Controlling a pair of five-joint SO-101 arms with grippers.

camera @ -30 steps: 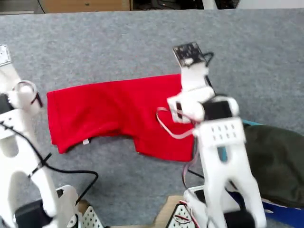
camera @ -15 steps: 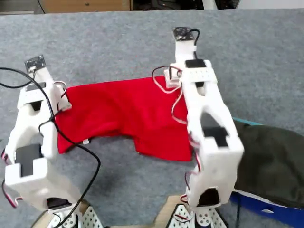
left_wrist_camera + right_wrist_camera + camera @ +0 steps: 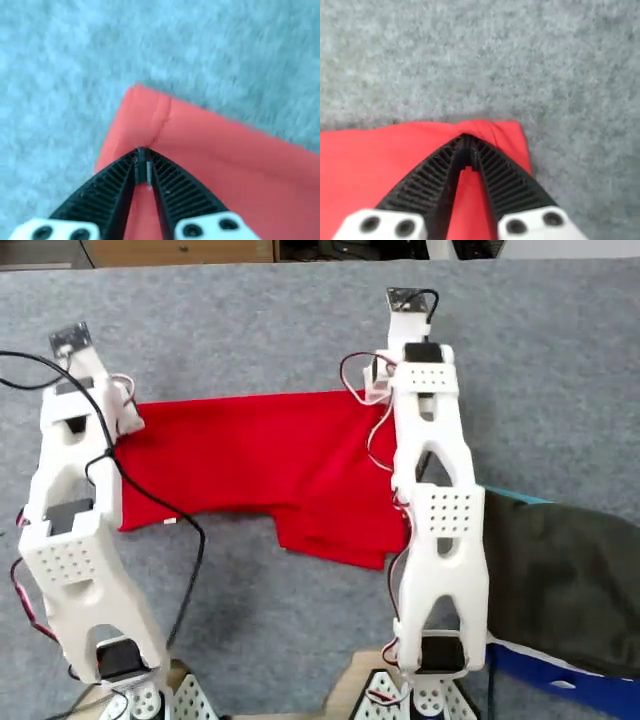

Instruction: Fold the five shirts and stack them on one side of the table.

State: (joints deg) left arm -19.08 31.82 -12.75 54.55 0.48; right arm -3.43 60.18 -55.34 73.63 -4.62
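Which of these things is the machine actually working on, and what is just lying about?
Part of the job: red shirt, pinched at two corners by the left claw and right claw; dark green cloth and blue cloth beside it, probably shirts waiting.
Just there: grey table cover; wooden furniture behind.

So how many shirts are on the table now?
3 for sure: a red shirt spread out in the middle, a dark green shirt heaped at the far right, a blue shirt under it. A teal sliver there may be a fourth.
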